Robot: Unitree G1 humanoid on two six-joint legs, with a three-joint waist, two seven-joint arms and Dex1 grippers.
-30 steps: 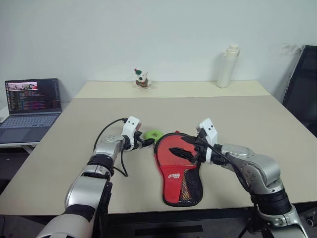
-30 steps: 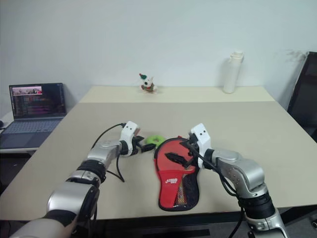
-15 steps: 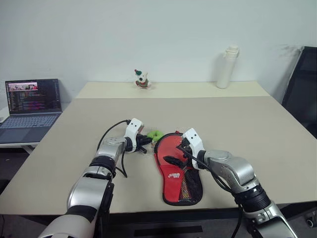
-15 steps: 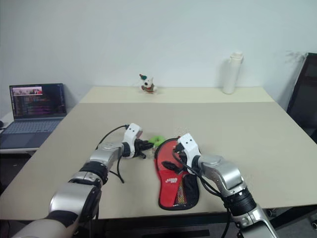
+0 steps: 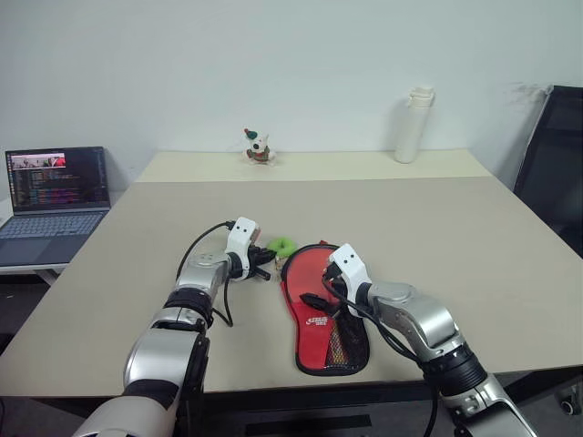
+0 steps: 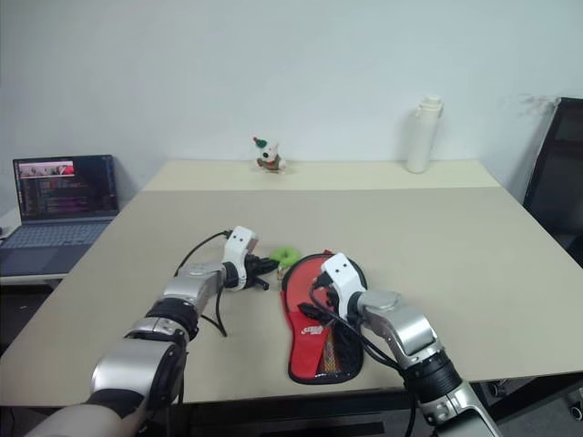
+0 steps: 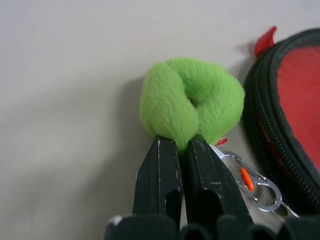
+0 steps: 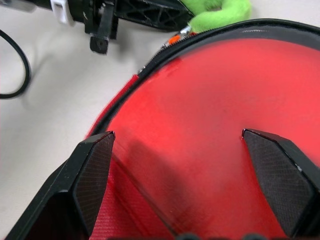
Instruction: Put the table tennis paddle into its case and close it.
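The case (image 5: 339,339) lies on the table in front of me, red side up, with its white logo, black mesh pocket and black zip edge (image 8: 210,31). Inside the zip rim lies a smooth red face (image 8: 215,100), the table tennis paddle's rubber as far as I can tell; its handle is hidden. A green charm (image 7: 192,97) lies beside the case's round end, tied to it by a small metal clip (image 7: 257,182). My left gripper (image 7: 182,142) is shut on the charm's near edge. Low over the red round part, my right gripper (image 8: 177,134) hangs open, fingers spread.
An open laptop (image 5: 55,191) stands off the table's left side. A small toy figure (image 5: 257,146) and a white bottle (image 5: 408,125) stand along the far edge. A black chair (image 5: 551,173) is at the right. A black cable (image 8: 12,65) loops from the left wrist.
The left gripper, open a second ago, has shut on the green charm. The right gripper has come down and leftwards over the case's round part, still open.
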